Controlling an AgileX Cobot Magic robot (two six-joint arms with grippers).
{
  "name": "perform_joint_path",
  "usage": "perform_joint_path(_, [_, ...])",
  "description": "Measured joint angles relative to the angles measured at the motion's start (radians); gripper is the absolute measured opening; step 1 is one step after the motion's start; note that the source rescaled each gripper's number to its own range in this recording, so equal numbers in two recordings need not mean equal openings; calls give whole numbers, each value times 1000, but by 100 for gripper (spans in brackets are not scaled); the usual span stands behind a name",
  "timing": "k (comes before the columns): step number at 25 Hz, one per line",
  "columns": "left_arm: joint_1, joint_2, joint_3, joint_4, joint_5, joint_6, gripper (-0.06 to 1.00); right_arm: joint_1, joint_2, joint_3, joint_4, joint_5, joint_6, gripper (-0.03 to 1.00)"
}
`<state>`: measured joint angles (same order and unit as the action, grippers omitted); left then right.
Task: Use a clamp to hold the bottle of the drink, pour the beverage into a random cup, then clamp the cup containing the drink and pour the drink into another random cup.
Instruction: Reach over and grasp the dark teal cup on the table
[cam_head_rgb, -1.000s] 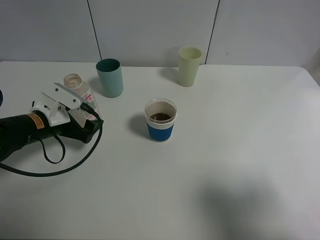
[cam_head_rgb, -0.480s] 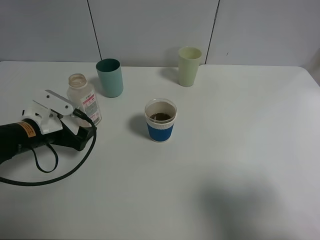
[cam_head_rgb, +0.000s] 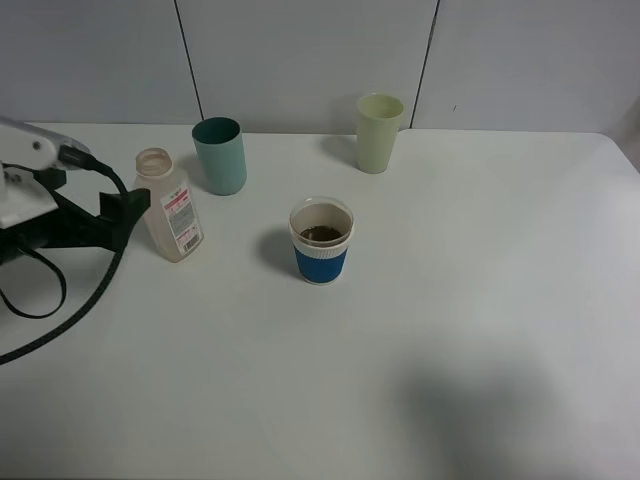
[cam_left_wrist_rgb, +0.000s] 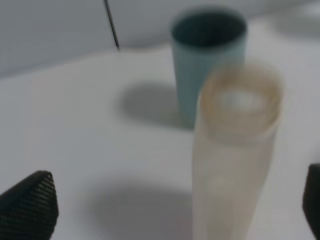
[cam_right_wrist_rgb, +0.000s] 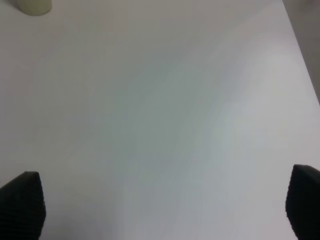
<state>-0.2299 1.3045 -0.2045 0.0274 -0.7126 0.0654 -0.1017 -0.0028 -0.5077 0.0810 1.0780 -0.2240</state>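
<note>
The clear uncapped bottle (cam_head_rgb: 170, 205) stands upright on the white table (cam_head_rgb: 480, 260), left of the middle. My left gripper (cam_head_rgb: 130, 205) is open and empty just left of the bottle and apart from it. The left wrist view shows the bottle (cam_left_wrist_rgb: 235, 150) between and beyond the open fingertips (cam_left_wrist_rgb: 27, 205), with the teal cup (cam_left_wrist_rgb: 210, 55) behind it. A blue-sleeved paper cup (cam_head_rgb: 321, 240) holds dark drink at the middle. The teal cup (cam_head_rgb: 220, 155) and a pale green cup (cam_head_rgb: 380, 132) stand at the back. My right gripper (cam_right_wrist_rgb: 162, 202) is open over bare table and is out of the exterior view.
The left arm's black cable (cam_head_rgb: 60, 310) loops over the table at the left edge. A grey panelled wall (cam_head_rgb: 300, 60) rises behind the table. The pale green cup (cam_right_wrist_rgb: 34, 6) shows at a corner of the right wrist view.
My left gripper let go of the bottle and drew back to the left and upward. The bottle went from tilted in the jaws to standing upright on its own.
</note>
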Motion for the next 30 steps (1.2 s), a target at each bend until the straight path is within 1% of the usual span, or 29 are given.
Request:
perform_joint_path(2, [0,-109,-17,-18,87,-4,99,0,0,0,0,0,0,89])
perform_joint_path(5, [0,-281,-76,-27,292,-15,99,0,0,0,0,0,0,89])
perform_joint_path(9, [0,-451,-183,-27,539,-17,99,0,0,0,0,0,0,89])
perform_joint_path(11, [0,-523,-238,-27,635,-17,99,0,0,0,0,0,0,89])
perform_joint_path(15, [0,-646,-348,-68,822,-18,100,0,0,0,0,0,0,89])
perform_joint_path(22, [0,-813,-465,-68,1064,-20,100,0,0,0,0,0,0,89])
perform_joint_path(25, [0,-871,-479,-44,1153,-21,100,0,0,0,0,0,0,89])
perform_joint_path(26, [0,-891,-479,-27,1190,-24,100,0,0,0,0,0,0,89])
perform_joint_path(27, [1,-911,-479,-27,1235,-30,100,0,0,0,0,0,0,89])
perform_joint_path(30, [37,-978,-479,19,1325,-65,100,0,0,0,0,0,0,89])
